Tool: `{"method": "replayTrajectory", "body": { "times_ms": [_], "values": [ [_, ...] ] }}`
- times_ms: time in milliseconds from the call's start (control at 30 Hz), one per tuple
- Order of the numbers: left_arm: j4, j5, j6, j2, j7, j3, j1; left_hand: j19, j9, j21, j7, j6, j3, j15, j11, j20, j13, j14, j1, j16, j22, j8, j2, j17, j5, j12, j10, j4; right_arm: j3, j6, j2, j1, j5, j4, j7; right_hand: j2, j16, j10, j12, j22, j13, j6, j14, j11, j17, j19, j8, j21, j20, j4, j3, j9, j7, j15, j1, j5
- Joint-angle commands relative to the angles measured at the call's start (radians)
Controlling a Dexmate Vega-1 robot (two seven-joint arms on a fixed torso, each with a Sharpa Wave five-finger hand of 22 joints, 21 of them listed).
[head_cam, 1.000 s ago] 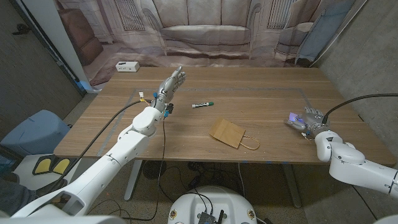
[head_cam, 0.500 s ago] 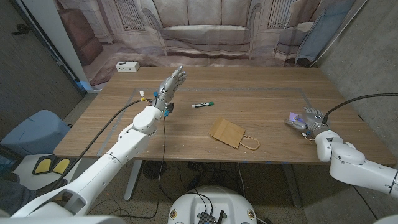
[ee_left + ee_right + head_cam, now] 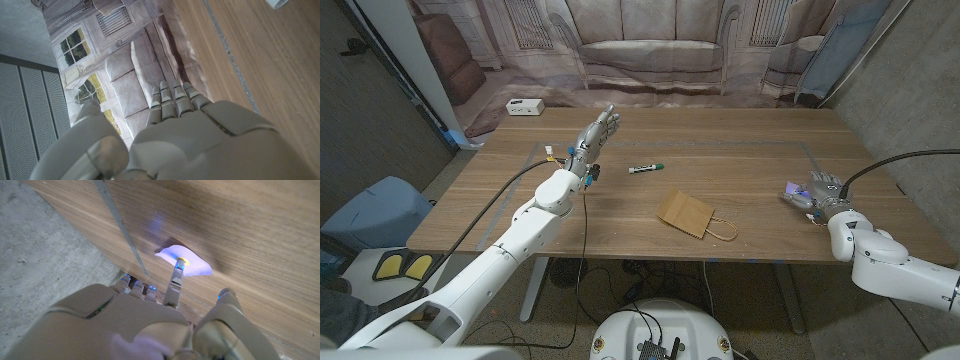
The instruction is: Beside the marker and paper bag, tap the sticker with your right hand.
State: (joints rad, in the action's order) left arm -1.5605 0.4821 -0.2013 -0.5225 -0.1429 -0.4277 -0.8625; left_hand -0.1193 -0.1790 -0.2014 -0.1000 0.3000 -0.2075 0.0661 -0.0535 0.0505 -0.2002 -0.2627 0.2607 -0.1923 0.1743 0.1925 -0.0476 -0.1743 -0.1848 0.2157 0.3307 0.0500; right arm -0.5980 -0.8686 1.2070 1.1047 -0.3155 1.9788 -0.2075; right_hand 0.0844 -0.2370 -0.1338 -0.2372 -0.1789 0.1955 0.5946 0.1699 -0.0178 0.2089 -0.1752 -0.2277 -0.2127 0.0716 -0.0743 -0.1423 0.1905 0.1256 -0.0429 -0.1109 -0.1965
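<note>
**Right fingertip on the sticker, tap under way**

On the desk (image 3: 620,230) as seen from the head view, the paper bag (image 3: 692,214) is taken as landmark: the marker (image 3: 646,168) lies just beyond it, toward the far edge, and the sticker (image 3: 793,188) sits well to its right, mostly covered by the right hand (image 3: 817,194). The left hand (image 3: 596,133) is raised well to the left of the bag, fingers straight and close together, nothing held. Compared with the earlier head pictures, the right hand is seen very slightly nearer the sticker; bag, marker and left hand are unchanged.

From the left wrist view, the left hand (image 3: 170,135) is shown with fingers extended side by side above the wood, empty.

From the right wrist view, the right hand (image 3: 150,325) is shown with one finger stretched out and its tip set on the pale sticker (image 3: 192,262), the other fingers extended straight, nothing gripped.

Progress is judged as follows: the sticker has been reached and contact appears made, so the tap itself is largely done; lifting the finger off is what seems left.
</note>
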Motion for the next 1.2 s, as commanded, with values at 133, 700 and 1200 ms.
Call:
{"method": "replayTrajectory", "body": {
  "times_ms": [133,700,1200],
  "values": [
    [0.008,0.003,-0.004,0.004,0.004,-0.002,0.002,0.002,-0.002,0.004,0.004,0.011,-0.001,-0.003,0.001,0.006,0.000,-0.006,-0.003,0.003,0.005,-0.001,-0.004,-0.005,0.000,0.002,0.009,0.007,0.028,-0.006,0.007,0.021,0.010,0.016,-0.039,0.001,-0.003,0.001,0.005,-0.002,0.001,-0.017,0.163,0.003,0.003,-0.141,0.012,-0.004,0.007,-0.002,-0.009,0.000,0.001,-0.008,0.004,0.000],
    [0.016,0.005,-0.006,0.005,0.012,-0.005,0.008,0.001,-0.002,0.004,0.003,0.012,-0.001,-0.003,-0.003,0.005,0.000,-0.007,-0.004,0.002,0.005,-0.001,-0.005,-0.005,0.000,0.001,0.010,0.009,0.052,-0.023,0.015,0.043,0.029,0.040,-0.066,0.002,0.006,-0.032,0.025,-0.002,0.001,-0.091,0.171,0.016,0.000,-0.138,0.042,-0.001,0.007,-0.008,-0.015,0.002,-0.002,-0.008,-0.004,0.000],
    [0.025,0.007,-0.014,0.006,0.018,-0.004,0.012,0.002,-0.002,0.004,0.004,0.012,-0.001,-0.003,0.000,0.005,-0.001,-0.007,-0.005,0.003,0.005,-0.001,-0.005,-0.005,0.000,0.001,0.011,0.011,0.082,-0.035,0.029,0.070,0.054,0.071,-0.096,-0.001,0.005,-0.030,0.026,-0.002,0.002,-0.112,0.163,0.018,0.000,-0.132,0.045,-0.001,0.011,-0.011,-0.017,0.002,-0.007,-0.008,-0.005,0.001]
  ]
}}
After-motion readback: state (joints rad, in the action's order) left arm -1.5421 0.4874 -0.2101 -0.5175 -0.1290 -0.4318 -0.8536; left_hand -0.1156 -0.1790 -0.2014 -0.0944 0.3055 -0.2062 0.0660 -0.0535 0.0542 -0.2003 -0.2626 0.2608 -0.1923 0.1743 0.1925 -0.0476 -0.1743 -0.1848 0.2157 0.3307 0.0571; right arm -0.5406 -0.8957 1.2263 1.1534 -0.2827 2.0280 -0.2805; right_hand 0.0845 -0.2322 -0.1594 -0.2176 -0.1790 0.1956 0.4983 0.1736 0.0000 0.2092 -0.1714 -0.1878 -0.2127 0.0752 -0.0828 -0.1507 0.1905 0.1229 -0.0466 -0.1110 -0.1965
